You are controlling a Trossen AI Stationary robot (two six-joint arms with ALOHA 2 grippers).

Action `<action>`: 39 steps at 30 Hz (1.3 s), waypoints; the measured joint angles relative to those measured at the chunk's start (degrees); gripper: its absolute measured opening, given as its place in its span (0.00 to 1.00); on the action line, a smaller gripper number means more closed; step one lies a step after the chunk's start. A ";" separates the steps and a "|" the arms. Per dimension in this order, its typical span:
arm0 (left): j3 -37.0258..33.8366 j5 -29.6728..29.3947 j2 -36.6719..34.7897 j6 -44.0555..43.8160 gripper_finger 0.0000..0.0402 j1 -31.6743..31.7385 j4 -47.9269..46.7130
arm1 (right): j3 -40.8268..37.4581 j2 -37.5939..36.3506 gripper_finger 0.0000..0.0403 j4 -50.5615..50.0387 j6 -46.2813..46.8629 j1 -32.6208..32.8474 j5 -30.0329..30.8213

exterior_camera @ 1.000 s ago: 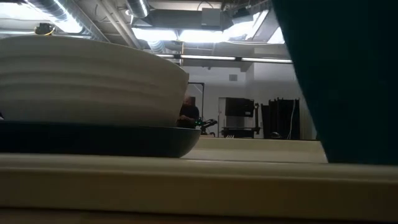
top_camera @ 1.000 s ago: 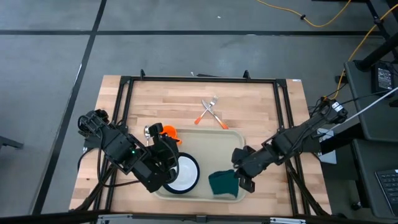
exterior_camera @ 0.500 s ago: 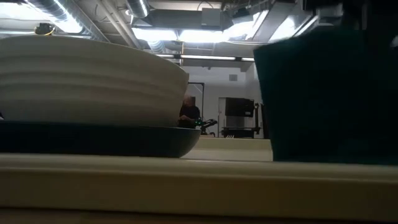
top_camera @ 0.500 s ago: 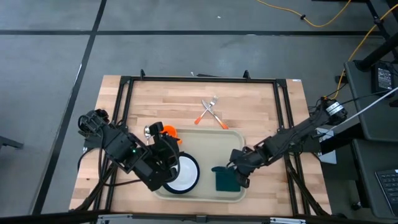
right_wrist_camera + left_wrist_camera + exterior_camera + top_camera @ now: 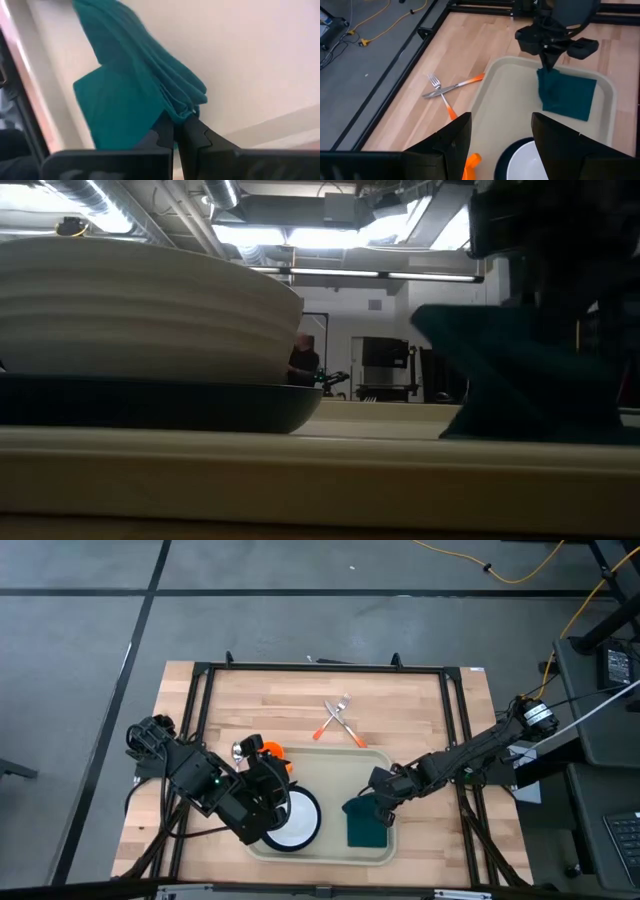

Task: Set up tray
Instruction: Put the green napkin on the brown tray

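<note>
The beige tray point(image 5: 318, 762) lies near the table's near edge. On its left part a white bowl point(image 5: 140, 310) sits on a dark plate point(image 5: 308, 808). A dark green folded napkin point(image 5: 367, 827) lies on the tray's right part. My right gripper point(image 5: 177, 131) is shut on the napkin's far end. My left gripper point(image 5: 501, 145) hovers open above the tray's left side, by the plate, with nothing between its fingers. My right gripper pinches the napkin's far edge point(image 5: 184, 111) between its two fingers, where several folded layers bunch together. The fingers slant down from the table's right side. That end point(image 5: 544, 76) is raised a little; the rest of the napkin point(image 5: 570, 97) lies on the tray floor.
A fork and a knife with orange handles point(image 5: 340, 720) lie crossed on the wood beyond the tray's far rim. An orange item point(image 5: 270, 752) stands at the tray's far left corner. A black frame point(image 5: 320, 667) runs around the table top.
My right gripper has come down and gone toward the table's left and far side with the napkin, staying shut on it. The napkin, which hung below the gripper, now lies mostly spread on the tray floor, only its held end raised.
</note>
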 joint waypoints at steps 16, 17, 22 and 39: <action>0.00 0.00 0.00 -0.33 0.50 0.00 0.02 | 0.00 0.00 0.02 -3.36 7.54 -0.75 9.49; 0.00 0.00 0.00 -0.33 0.50 0.00 0.02 | 0.00 0.00 0.02 -4.34 8.16 -0.75 10.27; 0.00 0.00 0.00 -0.28 0.50 0.00 0.02 | 0.00 0.00 0.02 -7.34 10.45 -0.75 11.55; 0.00 0.02 0.00 -0.29 0.50 -0.13 0.04 | 0.00 4.41 0.02 -8.01 12.11 -0.73 12.75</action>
